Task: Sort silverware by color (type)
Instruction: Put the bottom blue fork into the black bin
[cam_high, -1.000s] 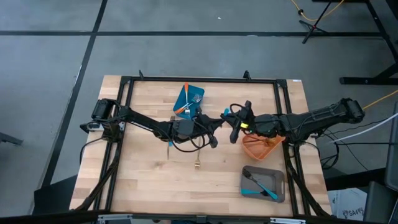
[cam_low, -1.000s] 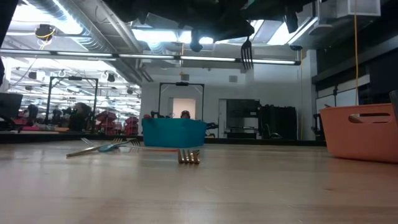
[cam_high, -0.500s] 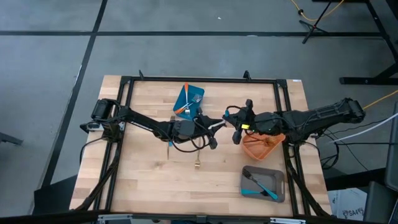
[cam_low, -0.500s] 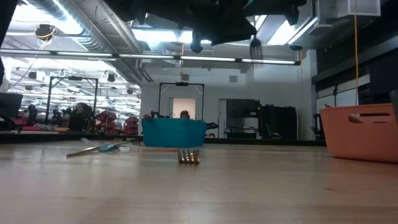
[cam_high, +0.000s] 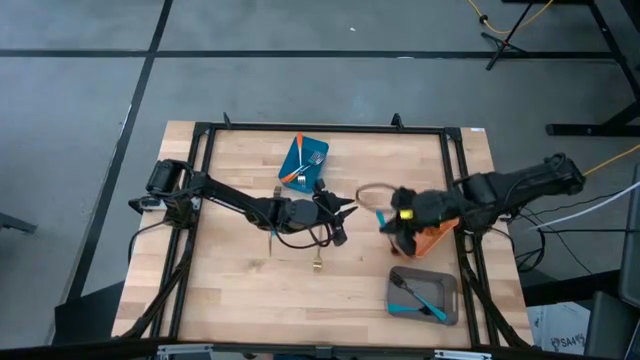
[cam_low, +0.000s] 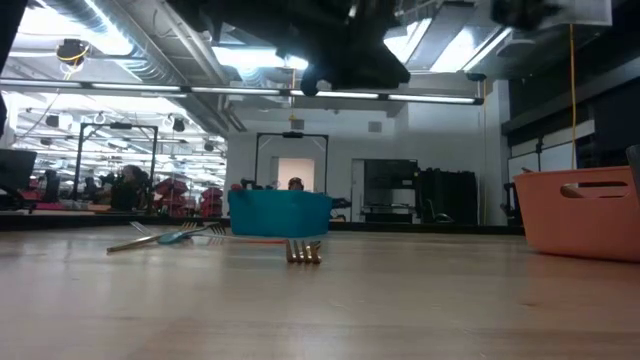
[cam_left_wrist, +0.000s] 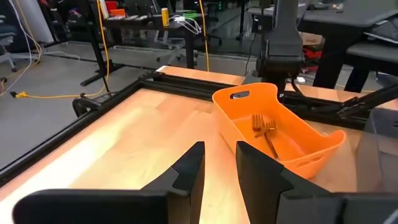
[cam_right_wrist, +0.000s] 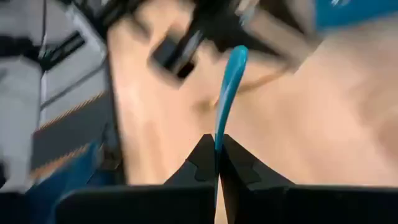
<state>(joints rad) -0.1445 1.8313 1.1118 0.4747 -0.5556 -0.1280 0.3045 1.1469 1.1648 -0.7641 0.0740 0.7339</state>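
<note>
Item: slim blue-handled fork, pinched in the right gripper above the orange plastic bin.
Left gripper: spread, empty.
Handling: carry level past the orange bin to the grey tray; release low.

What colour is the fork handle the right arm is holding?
Blue. The fork handle shows best in the right wrist view, pinched between the fingers.

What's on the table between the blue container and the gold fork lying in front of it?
In the low view, an orange-handled utensil lies between the blue container and the gold fork; the high view shows the left arm hanging above that stretch.
</note>
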